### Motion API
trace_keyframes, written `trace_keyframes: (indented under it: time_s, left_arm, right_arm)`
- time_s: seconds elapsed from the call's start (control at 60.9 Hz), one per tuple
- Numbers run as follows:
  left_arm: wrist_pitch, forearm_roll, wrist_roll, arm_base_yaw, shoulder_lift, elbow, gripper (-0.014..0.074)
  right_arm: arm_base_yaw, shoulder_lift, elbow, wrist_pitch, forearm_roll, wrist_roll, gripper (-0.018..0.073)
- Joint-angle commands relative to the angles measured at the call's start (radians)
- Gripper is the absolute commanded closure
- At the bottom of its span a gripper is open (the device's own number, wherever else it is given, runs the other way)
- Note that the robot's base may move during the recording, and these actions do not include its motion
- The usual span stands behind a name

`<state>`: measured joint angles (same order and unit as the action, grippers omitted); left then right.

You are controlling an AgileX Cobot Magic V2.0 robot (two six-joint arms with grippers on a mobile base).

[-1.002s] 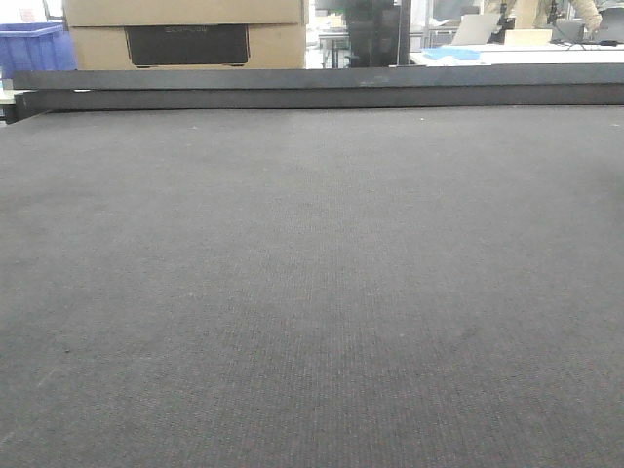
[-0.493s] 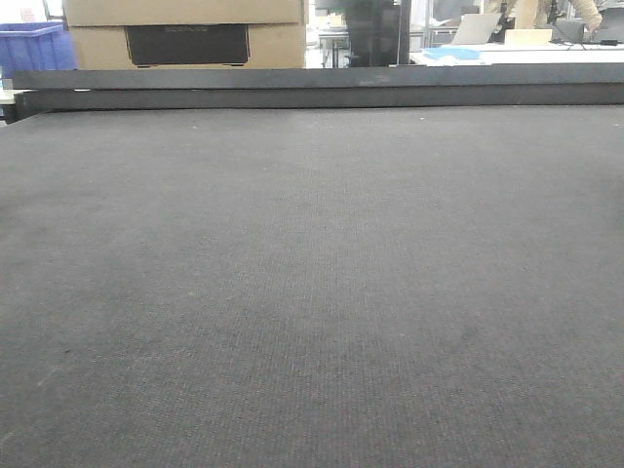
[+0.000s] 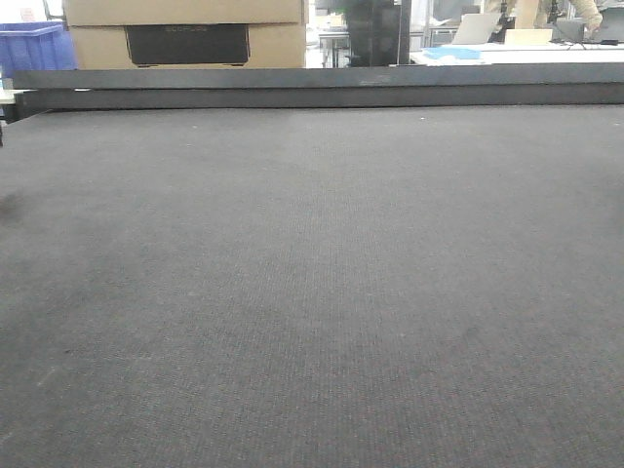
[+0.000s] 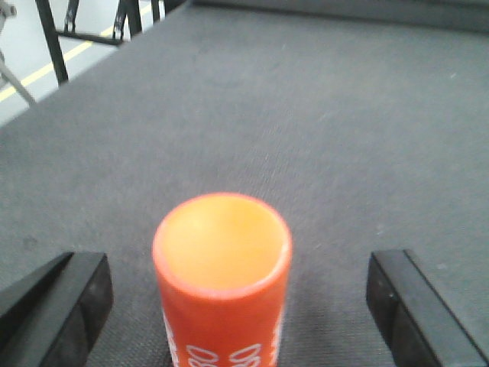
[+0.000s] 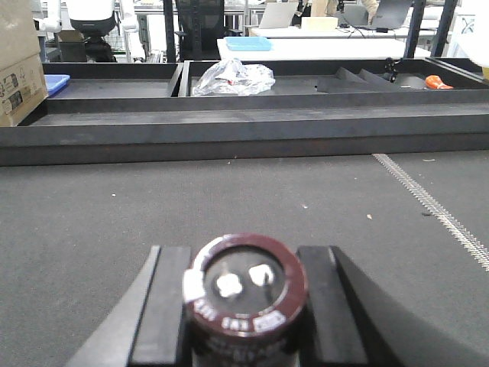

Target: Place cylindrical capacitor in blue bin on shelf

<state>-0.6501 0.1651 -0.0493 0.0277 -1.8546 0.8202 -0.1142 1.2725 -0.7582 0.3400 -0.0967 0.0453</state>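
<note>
The cylindrical capacitor (image 5: 246, 287), a dark maroon can with two pale terminals on its top face, stands upright between the black fingers of my right gripper (image 5: 246, 310), which is shut on it just above the dark mat. My left gripper (image 4: 241, 306) is open, its fingers (image 4: 72, 306) wide apart on either side of an orange cylinder (image 4: 221, 260) with white lettering; neither finger touches it. The shelf and the blue bin are in view. Neither gripper shows in the front view.
Dark mat (image 3: 312, 292) fills the front view, ending at a black rail (image 3: 312, 88). Behind it are a cardboard box (image 3: 185, 34) and a blue crate (image 3: 29, 49). In the right wrist view, black trays (image 5: 107, 88) hold a crumpled plastic bag (image 5: 233, 76).
A faint shadow has appeared on the mat at the far left of the front view. Nothing else has shifted there.
</note>
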Motion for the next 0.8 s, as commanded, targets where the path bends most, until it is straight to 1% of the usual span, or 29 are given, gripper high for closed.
trace_keyframes:
  time_s: [0.0,0.361,0.443,0.476,0.542,0.575,0.591,0.624,0.64,0.69,0.706,0.739,0.755,0.788]
  left_arm:
    - [-0.022,0.017,0.008,-0.004,-0.035,0.024,0.0015]
    - [-0.028,0.035,0.008,-0.006,-0.116,0.095,0.0017]
    - [-0.023,0.035,0.008,-0.006,-0.119,0.102,0.0044]
    - [-0.029,0.035,0.008,-0.006,-0.119,0.102,0.0071]
    - [-0.031,0.035,0.008,-0.006,-0.119,0.102,0.016]
    - [-0.031,0.035,0.008,-0.006,-0.119,0.102,0.0227]
    - [-0.031,0.035,0.008,-0.006,-0.119,0.102,0.0272]
    - [-0.031,0.035,0.008,-0.006,-0.119,0.102,0.0336]
    - [-0.031,0.035,0.008,-0.006,-0.119,0.102,0.0385]
    - [-0.031,0.035,0.008,-0.006,-0.119,0.102,0.0486]
    - [-0.031,0.035,0.008,-0.006,-0.119,0.102,0.0538]
    - [-0.031,0.035,0.008,-0.006,-0.117,0.102,0.0605]
    - [-0.026,0.035,0.008,-0.006,-0.112,0.102,0.0654]
    - [-0.016,0.035,0.008,-0.006,-0.106,0.102,0.071]
  right_arm:
    - [-0.004,-0.01,0.001,0.019,0.007,-0.002,0.0708]
    - [-0.004,-0.01,0.001,0.017,0.007,-0.002,0.0708]
    - [-0.004,-0.01,0.001,0.017,0.007,-0.002,0.0708]
    - [-0.004,-0.01,0.001,0.017,0.007,-0.002,0.0708]
    - [-0.004,-0.01,0.001,0.013,0.007,-0.002,0.0708]
    - [-0.004,-0.01,0.001,0.008,0.007,-0.002,0.0708]
    - [-0.004,-0.01,0.001,0.005,0.007,-0.002,0.0708]
    - [-0.004,-0.01,0.001,-0.005,0.007,-0.002,0.0708]
    - [-0.004,-0.01,0.001,-0.01,0.007,-0.002,0.0708]
    - [-0.004,-0.01,0.001,-0.025,0.007,-0.002,0.0708]
    - [-0.004,-0.01,0.001,-0.029,0.007,-0.002,0.0708]
    - [-0.004,-0.01,0.001,-0.035,0.007,-0.002,0.0708]
    - [-0.004,-0.01,0.001,-0.037,0.007,-0.002,0.0708]
    - [-0.004,-0.01,0.001,-0.037,0.007,-0.002,0.0708]
